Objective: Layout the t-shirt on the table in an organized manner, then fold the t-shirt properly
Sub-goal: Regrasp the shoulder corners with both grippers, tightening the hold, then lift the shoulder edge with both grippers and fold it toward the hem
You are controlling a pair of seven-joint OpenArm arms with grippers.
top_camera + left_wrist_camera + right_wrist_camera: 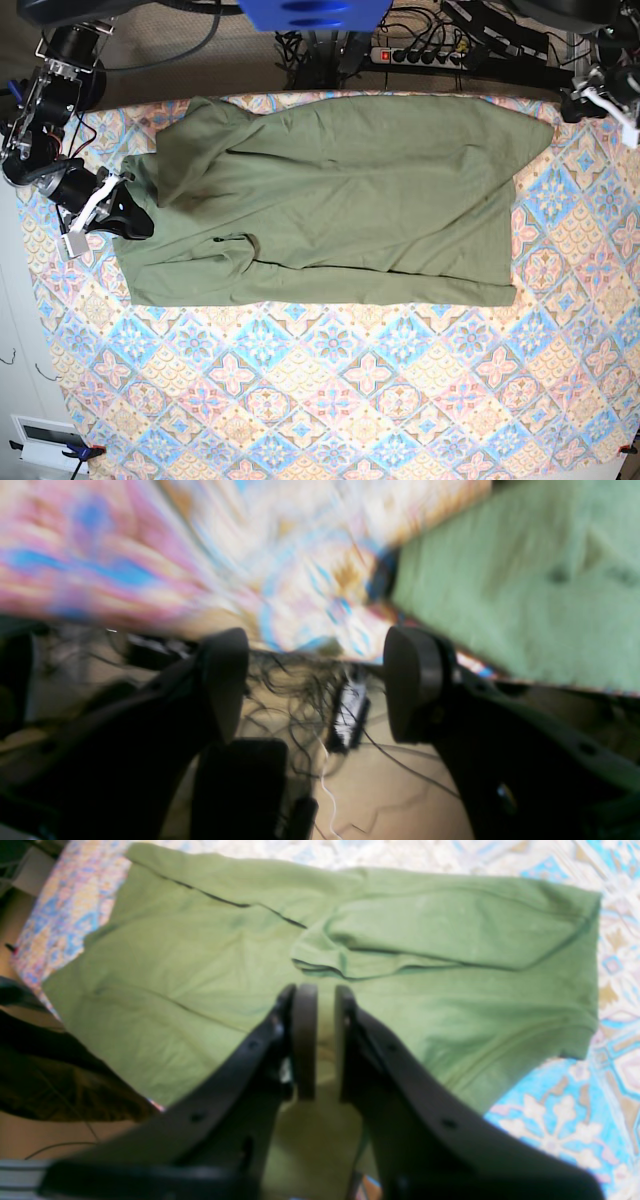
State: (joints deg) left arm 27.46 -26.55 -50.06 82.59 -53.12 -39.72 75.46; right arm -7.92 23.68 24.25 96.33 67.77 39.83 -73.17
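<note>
base view showed the t-shirt spread across the far half of the bench, its long edges running side to side, with one sleeve folded in over the body near the shirt's left end in that view. the right end effector sat at that same end of the shirt, its dark tips above the cloth edge. in the right wrist view its pads stood nearly together with a thin strip of green fabric visible between them, but it was empty, above the t-shirt. the left end effector hung beyond the shirt's opposite end, at the bench's far corner, clear of the fabric. the left wrist view, blurred, showed its fingers wide apart with nothing between them, the shirt's edge off to one side and cables on the floor below.
</note>
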